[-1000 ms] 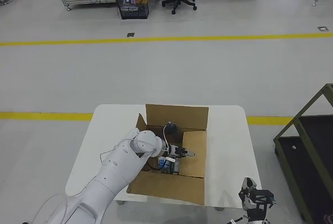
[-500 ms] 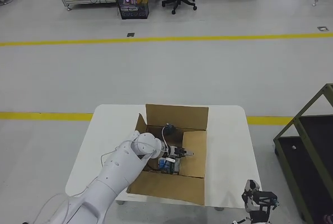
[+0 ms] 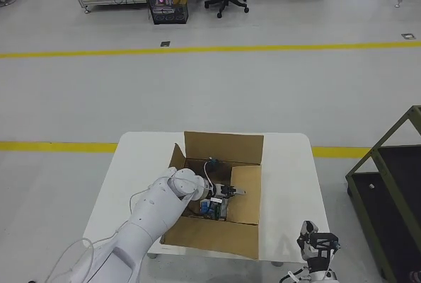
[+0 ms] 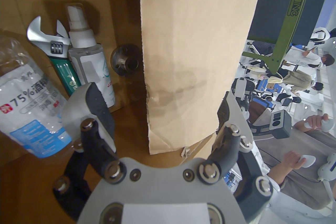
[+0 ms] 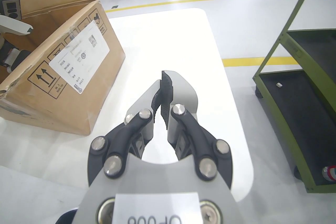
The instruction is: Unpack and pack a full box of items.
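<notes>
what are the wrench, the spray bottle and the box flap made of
Adjustable wrench: shiny bare metal head with glints; green handle, probably a plastic or rubber sleeve. Spray bottle: clear plastic, white plastic nozzle. Box flap: matte brown corrugated cardboard, wavy cut edge.

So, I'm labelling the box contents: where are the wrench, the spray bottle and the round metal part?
wrench (image 4: pixel 56 49): left wrist view, on its adjusting wheel.
spray bottle (image 4: pixel 89 59): left wrist view, on its upper body.
round metal part (image 4: pixel 126 62): left wrist view, on its centre hub.
</notes>
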Available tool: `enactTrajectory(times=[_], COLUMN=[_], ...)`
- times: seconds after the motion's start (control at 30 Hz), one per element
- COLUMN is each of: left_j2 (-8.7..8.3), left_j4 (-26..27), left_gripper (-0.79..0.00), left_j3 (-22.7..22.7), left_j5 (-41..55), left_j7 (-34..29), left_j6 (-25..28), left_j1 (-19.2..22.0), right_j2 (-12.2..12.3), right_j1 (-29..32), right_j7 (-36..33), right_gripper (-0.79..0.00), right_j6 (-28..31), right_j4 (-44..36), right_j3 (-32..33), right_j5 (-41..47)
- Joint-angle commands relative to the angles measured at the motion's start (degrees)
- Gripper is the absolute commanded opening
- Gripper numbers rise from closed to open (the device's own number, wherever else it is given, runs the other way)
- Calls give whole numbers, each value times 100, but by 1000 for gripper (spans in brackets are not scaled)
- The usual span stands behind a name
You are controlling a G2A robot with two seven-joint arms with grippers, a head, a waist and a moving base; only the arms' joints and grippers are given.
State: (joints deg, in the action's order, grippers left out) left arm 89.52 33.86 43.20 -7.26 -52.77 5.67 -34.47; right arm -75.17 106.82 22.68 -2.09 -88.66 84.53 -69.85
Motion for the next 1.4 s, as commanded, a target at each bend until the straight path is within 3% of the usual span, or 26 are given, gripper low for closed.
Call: enactTrajectory(times=[0.0,0.27,0.53,1.03,1.37], left_j2=[30,138,224,276,285], left_j4=[-87,-374,-620,-958,-1036], left_gripper=[0,0,0,0,0], left_j3=[-13,-12,91,264,270], left_j5=[32,251,641,1075,979], left_j7=[-12,-129,-304,-746,-654], left_j6=[27,113,173,311,384], left_j1=[41,147,224,289,310], right_j2=[-17,-101,-151,-158,-163], right_j1=[-188,-847,-1127,-1230,-1235], right_j7=[-23,64,211,250,225], right_gripper=[-785,-785,-785,-785,-785], right_j6=[56,320,502,684,623], right_j4=[178,890,1235,1231,1234], right_j3=[-144,-753,-1080,-1233,-1260], right_j5=[-42,-284,-384,-481,-442])
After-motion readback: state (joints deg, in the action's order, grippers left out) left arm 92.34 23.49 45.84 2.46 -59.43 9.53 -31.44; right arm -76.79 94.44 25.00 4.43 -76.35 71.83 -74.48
